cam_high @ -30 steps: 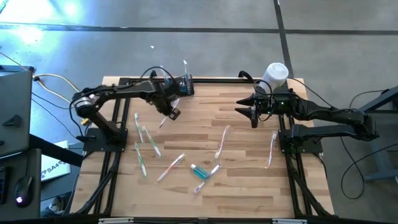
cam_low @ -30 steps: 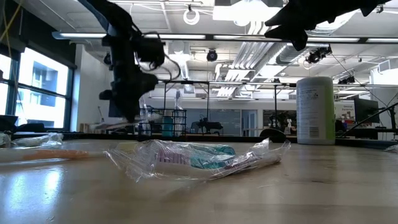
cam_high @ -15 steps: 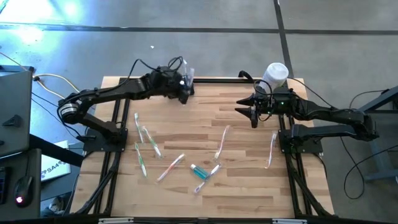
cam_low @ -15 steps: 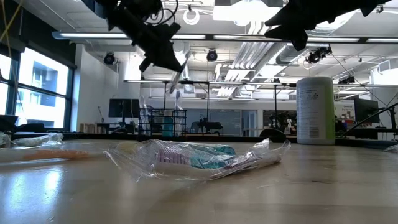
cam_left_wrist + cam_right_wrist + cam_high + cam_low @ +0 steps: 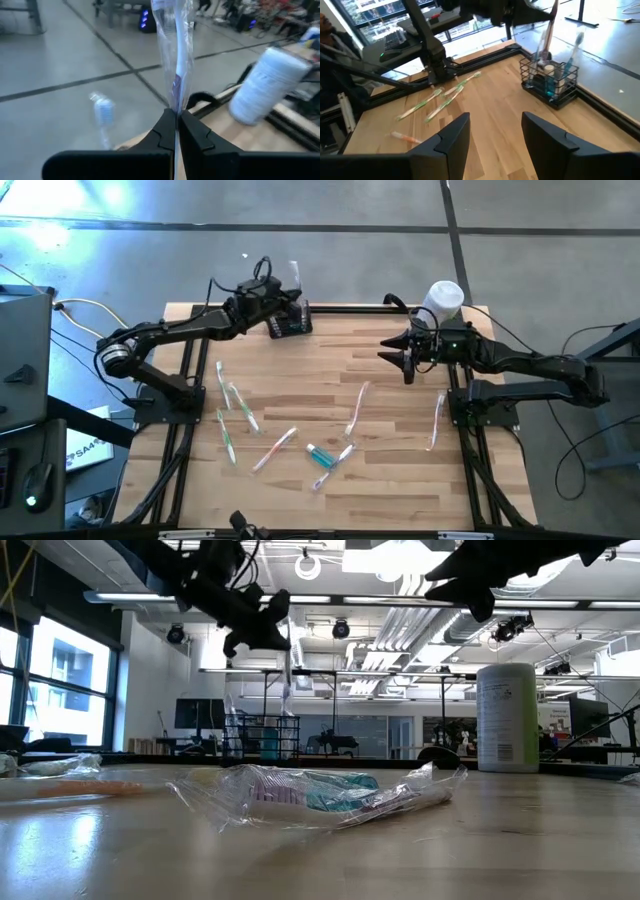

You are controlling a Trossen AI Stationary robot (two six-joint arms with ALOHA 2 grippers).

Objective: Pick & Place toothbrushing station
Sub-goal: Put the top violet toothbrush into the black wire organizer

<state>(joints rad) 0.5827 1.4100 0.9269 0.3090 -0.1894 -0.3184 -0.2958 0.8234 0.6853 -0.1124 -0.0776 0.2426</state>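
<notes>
High view is showing the left gripper (image 5: 283, 292) hanging over the far edge of the table (image 5: 400, 380), at about 11 o'clock from the table's centre, directly above the toothbrushing station (image 5: 291, 326). Its fingers are pressing together on a wrapped toothbrush (image 5: 295, 277), which is standing nearly upright in the grip. Left wrist view is confirming this: the two dark fingers (image 5: 165, 134) are meeting on the clear wrapper of the wrapped toothbrush (image 5: 176, 60), with the brush rising away from them.

Toothbrushing station is sitting against the far rail, a small black wire rack; the right wrist view is showing the toothbrushing station (image 5: 550, 82) already holding brushes upright in its compartments.

Right gripper (image 5: 402, 360) is waiting at about 1 o'clock, raised off the wood, fingers standing apart and holding nothing, just beside the white cylindrical container (image 5: 441, 301).

Loose wrapped brushes are lying across the middle and near parts of the table, among them a green-handled pair (image 5: 232, 415) at 8 o'clock and a packet with teal contents (image 5: 322, 455) at 6 o'clock. Low view is showing that packet with teal contents (image 5: 320, 795) lying flat on the wood in the foreground.
</notes>
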